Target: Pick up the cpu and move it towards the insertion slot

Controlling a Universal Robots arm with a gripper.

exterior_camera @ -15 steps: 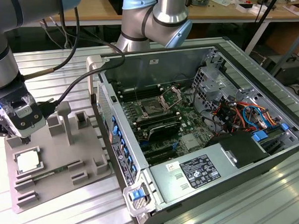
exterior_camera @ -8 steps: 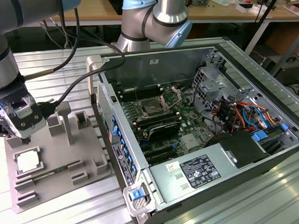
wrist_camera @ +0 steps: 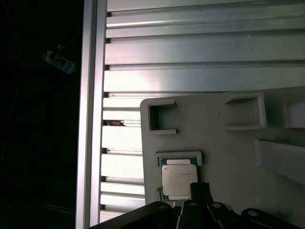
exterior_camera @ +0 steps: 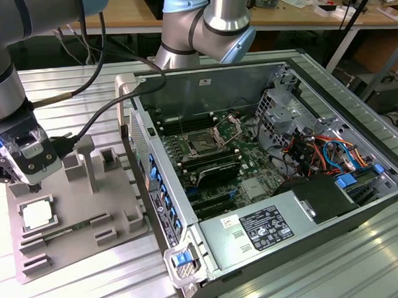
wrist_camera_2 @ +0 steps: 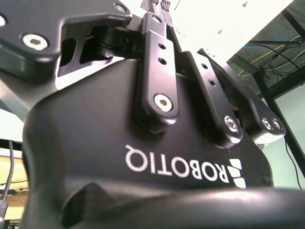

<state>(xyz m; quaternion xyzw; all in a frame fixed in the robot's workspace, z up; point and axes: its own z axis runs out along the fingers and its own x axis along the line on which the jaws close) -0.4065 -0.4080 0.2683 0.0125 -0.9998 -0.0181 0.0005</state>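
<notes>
The gripper pointed straight down with its tips drawn close together, holding nothing. It hung just above the grey plastic tray. In the first wrist view, its dark tip overlapped one edge of the cpu, so the chip sat almost directly beneath it, a little off to one side.

The cpu lay flat in a shallow square recess near a corner of the tray. It was a thin square with a dull silvery metal lid and a dark green rim. Being square, it had no long axis, and its edges ran parallel to the tray's.

The tray was matte, with raised blocks and open pockets, and rested on a ribbed aluminium table. The insertion slot, with its dark centre and shiny steel frame, lay well apart toward the exterior view's right, inside the open computer case.
</notes>
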